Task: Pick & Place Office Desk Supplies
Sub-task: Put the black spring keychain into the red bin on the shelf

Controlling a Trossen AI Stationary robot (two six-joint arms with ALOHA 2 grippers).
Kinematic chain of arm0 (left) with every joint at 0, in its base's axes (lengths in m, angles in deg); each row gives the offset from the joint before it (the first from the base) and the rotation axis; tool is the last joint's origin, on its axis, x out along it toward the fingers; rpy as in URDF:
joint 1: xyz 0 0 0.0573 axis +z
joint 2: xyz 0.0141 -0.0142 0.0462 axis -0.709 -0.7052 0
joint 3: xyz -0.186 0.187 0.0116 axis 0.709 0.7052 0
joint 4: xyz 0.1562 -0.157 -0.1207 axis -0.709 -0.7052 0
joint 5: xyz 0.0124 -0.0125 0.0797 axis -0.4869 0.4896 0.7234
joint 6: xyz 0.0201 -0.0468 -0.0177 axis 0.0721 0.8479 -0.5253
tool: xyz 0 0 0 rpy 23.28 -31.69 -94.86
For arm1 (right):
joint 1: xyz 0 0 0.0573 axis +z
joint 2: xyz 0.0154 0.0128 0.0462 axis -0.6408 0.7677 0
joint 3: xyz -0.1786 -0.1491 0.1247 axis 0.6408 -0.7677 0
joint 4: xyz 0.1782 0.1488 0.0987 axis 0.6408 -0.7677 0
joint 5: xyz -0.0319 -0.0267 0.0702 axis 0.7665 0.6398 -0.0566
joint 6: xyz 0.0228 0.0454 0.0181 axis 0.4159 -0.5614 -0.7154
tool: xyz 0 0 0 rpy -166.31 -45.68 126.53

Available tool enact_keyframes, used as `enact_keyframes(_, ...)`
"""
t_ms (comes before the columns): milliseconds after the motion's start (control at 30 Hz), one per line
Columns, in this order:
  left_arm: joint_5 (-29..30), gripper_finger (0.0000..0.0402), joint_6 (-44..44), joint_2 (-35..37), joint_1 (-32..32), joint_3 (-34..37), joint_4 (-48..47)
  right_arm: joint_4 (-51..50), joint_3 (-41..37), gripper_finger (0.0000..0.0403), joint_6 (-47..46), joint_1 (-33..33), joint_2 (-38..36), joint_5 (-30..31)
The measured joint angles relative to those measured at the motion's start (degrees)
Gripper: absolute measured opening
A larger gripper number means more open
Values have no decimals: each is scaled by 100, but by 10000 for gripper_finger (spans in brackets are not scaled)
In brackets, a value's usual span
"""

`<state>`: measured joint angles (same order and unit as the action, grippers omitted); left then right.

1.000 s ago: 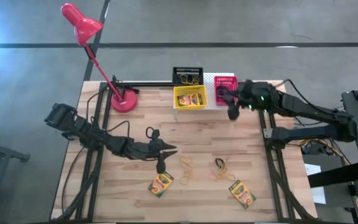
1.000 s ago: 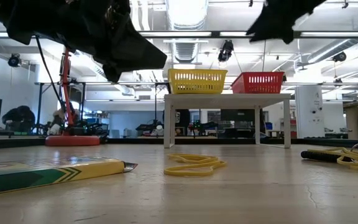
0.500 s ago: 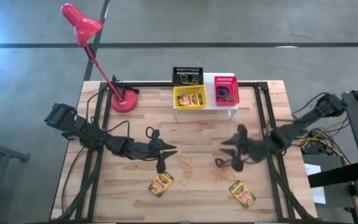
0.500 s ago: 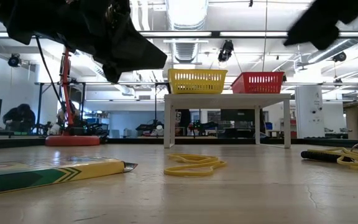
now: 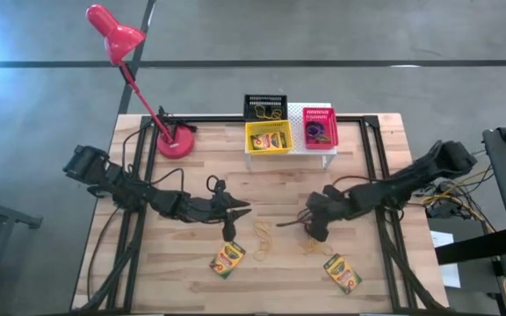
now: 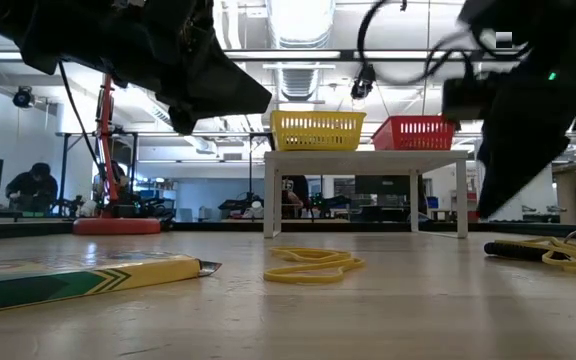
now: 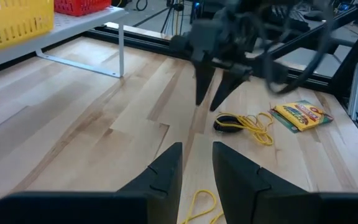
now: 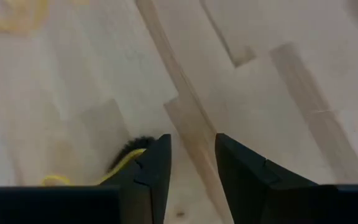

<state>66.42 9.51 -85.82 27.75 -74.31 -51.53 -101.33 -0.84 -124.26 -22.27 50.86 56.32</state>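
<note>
Our right end effector [image 5: 313, 230] has swung from the pink-red basket [image 5: 320, 127] on the riser down to the table [image 5: 191, 263], hovering over the tangle of rubber bands and a black ring [image 7: 244, 124], fingers slightly parted, empty. Our left end effector [image 5: 228, 230] waits, slightly open, above a crayon box [image 5: 227, 260]. We judge another pickup is starting.

Riser [image 5: 321, 151] at bench [image 5: 191, 263] rear centre, two baskets [image 5: 269, 138] on it, a third [image 5: 264, 107] behind. Lamp [image 5: 176, 140] to its left. Rubber bands [image 5: 263, 237] mid-bench between two front crayon boxes [image 5: 227, 260]; right pincer [image 5: 313, 230] over bands beside the right box [image 5: 342, 273]
</note>
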Motion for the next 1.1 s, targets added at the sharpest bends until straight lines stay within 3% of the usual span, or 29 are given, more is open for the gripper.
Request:
enact_keyframes(233,0,94,3,0,0,0,0,4,72,104,632,-297,575,-844)
enact_keyframes(500,0,94,145,0,0,0,-2,9,220,72,773,-126,462,-1508)
enact_keyframes(733,0,94,198,0,-2,0,-2,292,256,74,338,264,317,-1533)
enact_keyframes(900,0,94,196,0,-2,0,-2,604,253,105,296,606,440,-1501)
enact_keyframes(1100,0,94,169,0,0,0,-7,609,245,148,298,797,399,-920)
